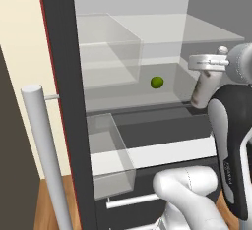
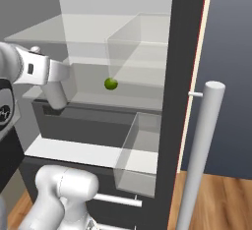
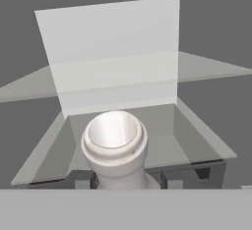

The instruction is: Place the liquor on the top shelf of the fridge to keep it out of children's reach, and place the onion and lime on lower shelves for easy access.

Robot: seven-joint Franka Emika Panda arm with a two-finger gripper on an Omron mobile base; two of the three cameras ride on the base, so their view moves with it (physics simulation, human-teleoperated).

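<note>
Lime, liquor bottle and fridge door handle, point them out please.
lime (image 1: 157, 82), left base view, middle of the ball.
liquor bottle (image 3: 114, 145), hand view, cap rim.
fridge door handle (image 2: 201, 150), right base view, mid bar.

Arm: raised, elbow bent, wrist reaching level. Claw (image 3: 127, 179): jaws closed on the liquor (image 1: 203, 89).

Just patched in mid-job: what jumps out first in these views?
The gripper is shut on the liquor, holding it tilted at the front edge of a lower shelf inside the open fridge. Further back on that same shelf sits the lime, alone.
</note>
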